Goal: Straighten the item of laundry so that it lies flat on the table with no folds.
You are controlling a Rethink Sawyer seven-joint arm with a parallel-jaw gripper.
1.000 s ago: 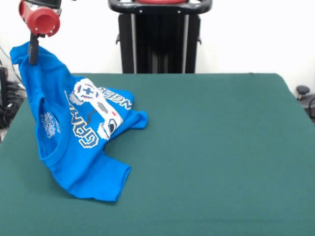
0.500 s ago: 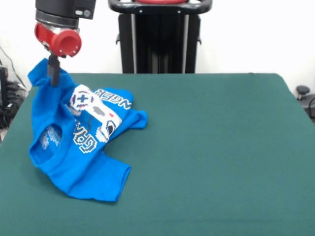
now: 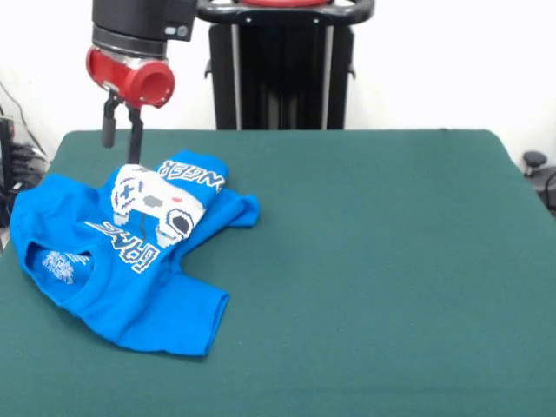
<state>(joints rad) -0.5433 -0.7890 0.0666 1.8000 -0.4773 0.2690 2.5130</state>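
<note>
Table: the table (image 3: 391,261) is covered in dark green cloth; most of its surface is bare.
Laundry: the item of laundry (image 3: 130,261), a bright blue T-shirt, lies rumpled on the picture's left part of the table, its left edge reaching the table's side. The white controller print and lettering face up on a raised fold; the neck opening shows at the left, one sleeve points toward the near edge.
Arm: black with a red collar, it comes down above the shirt's far edge.
Gripper: the gripper (image 3: 122,130) hangs just above the shirt, its two dark fingers apart and holding nothing.
</note>
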